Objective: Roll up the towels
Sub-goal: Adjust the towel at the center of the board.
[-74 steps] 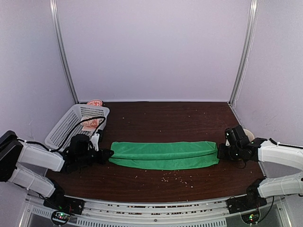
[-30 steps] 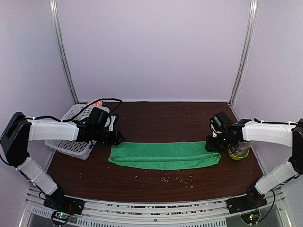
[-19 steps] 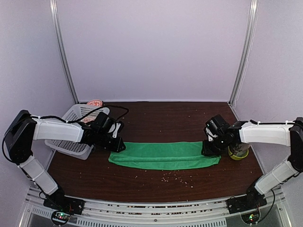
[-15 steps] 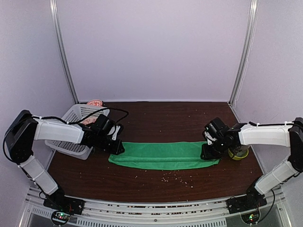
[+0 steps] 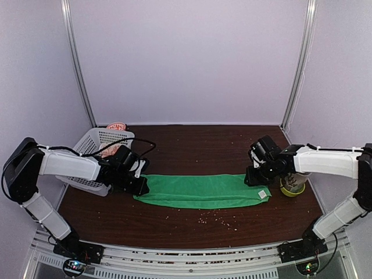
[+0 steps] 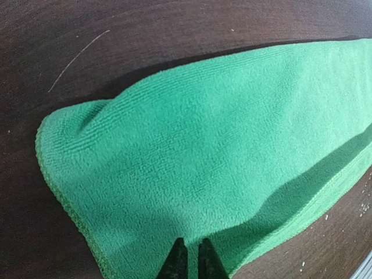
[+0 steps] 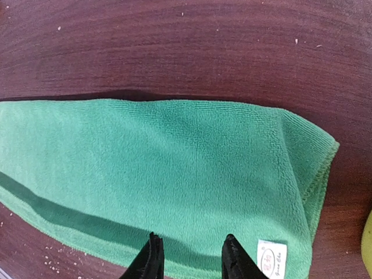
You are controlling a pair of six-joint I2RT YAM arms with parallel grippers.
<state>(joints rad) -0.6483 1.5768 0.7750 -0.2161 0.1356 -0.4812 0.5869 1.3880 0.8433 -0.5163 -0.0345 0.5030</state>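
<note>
Green towel [image 5: 200, 190], folded into a long narrow band, lying across the middle of the surface, somewhat nearer the near edge than the far one. Long axis running left to right, parallel to the near edge. One short end toward the left edge; the other, carrying a small white label [image 7: 271, 256], toward the right edge. Layers slightly offset, with a shadowed lip along the near long side.

Left claw [image 6: 192, 241] low over the left end, fingers pressed almost together with only a thin slit between; any catch on the cloth impossible to tell. Right claw [image 7: 190, 238] over the right end beside the label, fingers spread, nothing between them.

Step in hand, by the look of it: taking hold of a short end to begin the roll. To do it well:
- Pinch through every layer at the hem, not the top one alone.
- Turn the first wrap tight and square to the long axis.
- Pin the opposite end flat with the other claw against sliding or skewing.
- Roll along the length, never across.

Pinkish towel [image 5: 117, 126] at the far end of the white basket [image 5: 107, 138], toward the far-left corner, not yet rolled.
</note>
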